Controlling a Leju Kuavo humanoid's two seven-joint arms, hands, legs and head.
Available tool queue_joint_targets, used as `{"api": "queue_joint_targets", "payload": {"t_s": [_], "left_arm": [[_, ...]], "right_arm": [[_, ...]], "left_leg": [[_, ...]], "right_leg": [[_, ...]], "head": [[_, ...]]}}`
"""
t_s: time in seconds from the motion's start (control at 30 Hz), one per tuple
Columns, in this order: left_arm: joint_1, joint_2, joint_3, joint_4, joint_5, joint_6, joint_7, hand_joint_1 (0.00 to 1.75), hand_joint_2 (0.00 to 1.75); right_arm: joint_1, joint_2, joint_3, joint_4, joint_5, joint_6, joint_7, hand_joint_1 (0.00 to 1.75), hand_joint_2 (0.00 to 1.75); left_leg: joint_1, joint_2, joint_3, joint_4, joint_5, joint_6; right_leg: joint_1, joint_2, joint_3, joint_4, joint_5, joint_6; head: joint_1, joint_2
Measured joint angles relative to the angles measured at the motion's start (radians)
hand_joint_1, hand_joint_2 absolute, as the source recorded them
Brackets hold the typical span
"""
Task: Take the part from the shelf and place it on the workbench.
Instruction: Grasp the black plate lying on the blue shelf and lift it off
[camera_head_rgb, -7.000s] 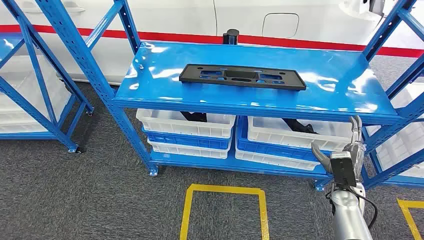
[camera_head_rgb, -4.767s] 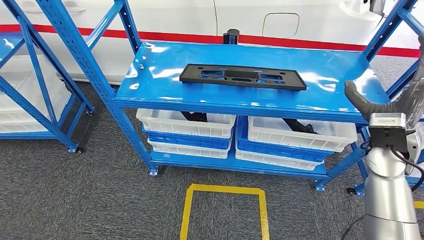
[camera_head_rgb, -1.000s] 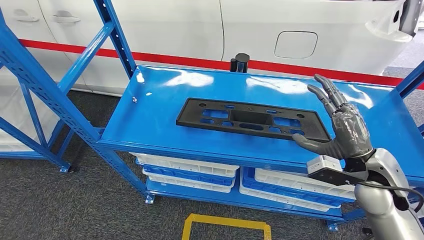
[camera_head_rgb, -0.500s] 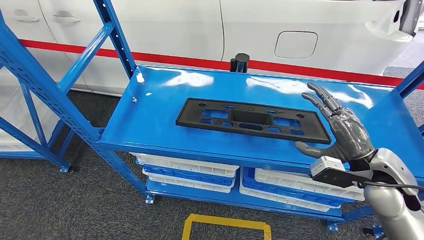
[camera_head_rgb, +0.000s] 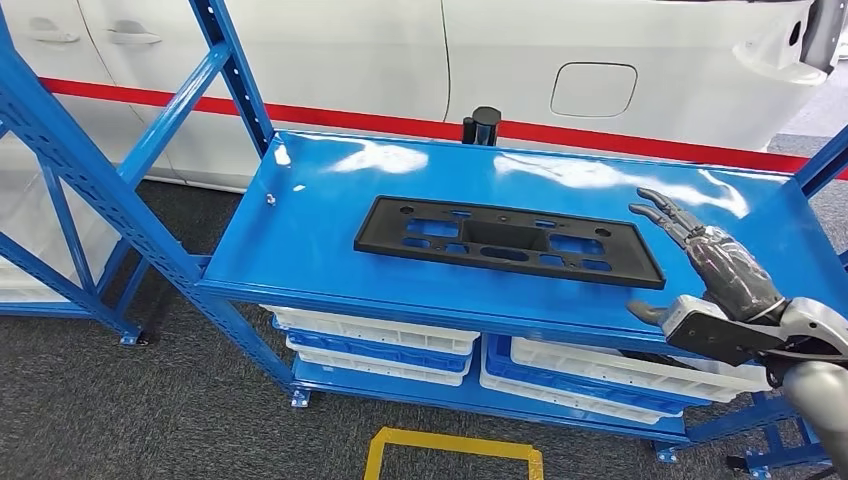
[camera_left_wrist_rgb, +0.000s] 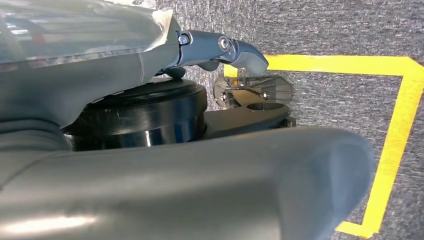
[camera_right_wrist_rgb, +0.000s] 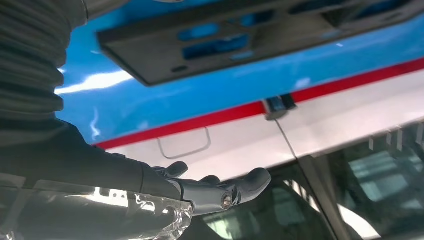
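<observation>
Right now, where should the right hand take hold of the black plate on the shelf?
Probably at its right short end. The black plate lies flat on the blue shelf, so fingers must slide under an edge. The open right hand hovers just right of that end, not touching.

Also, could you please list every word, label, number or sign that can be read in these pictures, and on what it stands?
None: no readable text anywhere.
The black part: moulded cut-outs, no lettering visible.
The blue shelf and the white car body: a red stripe, no words.
The yellow floor marking: a plain line, no characters.
</observation>
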Motion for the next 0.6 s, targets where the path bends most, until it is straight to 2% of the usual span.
{"api": "queue_joint_targets", "payload": {"t_s": [0.13, 0.23, 0.37, 0.6], "left_arm": [[-0.003, -0.001, -0.01, 0.0, -0.007, 0.0, 0.008, 0.0, 0.0], [-0.005, -0.002, -0.02, 0.0, -0.012, 0.0, 0.012, 0.0, 0.0], [-0.005, -0.003, -0.03, 0.0, -0.018, -0.001, 0.014, 0.0, 0.0], [-0.007, -0.002, -0.044, 0.0, -0.024, -0.002, 0.023, 0.0, 0.0]], "right_arm": [[0.027, -0.007, 0.016, 0.055, 0.06, -0.001, 0.003, 0.0, 1.75], [-0.009, 0.043, 0.063, 0.201, 0.126, -0.05, -0.033, 0.0, 1.75], [-0.037, 0.106, 0.115, 0.362, 0.144, -0.117, -0.059, 0.0, 1.75], [-0.071, 0.164, 0.142, 0.453, 0.153, -0.144, -0.057, 0.0, 1.75]], "left_leg": [[0.0, 0.001, 0.0, 0.0, -0.001, 0.001], [0.0, 0.001, 0.001, 0.0, -0.001, 0.001], [0.0, 0.0, 0.001, 0.0, 0.0, 0.002], [0.0, 0.001, 0.005, 0.0, -0.001, 0.002]], "right_leg": [[0.0, 0.002, 0.0, 0.0, 0.0, 0.0], [0.0, 0.002, 0.0, 0.0, 0.0, 0.0], [0.0, 0.0, 0.001, 0.0, 0.0, 0.0], [0.0, 0.002, 0.004, 0.0, 0.0, 0.0]], "head": [[0.0, 0.0], [0.0, 0.0], [0.0, 0.0], [0.0, 0.0]]}}
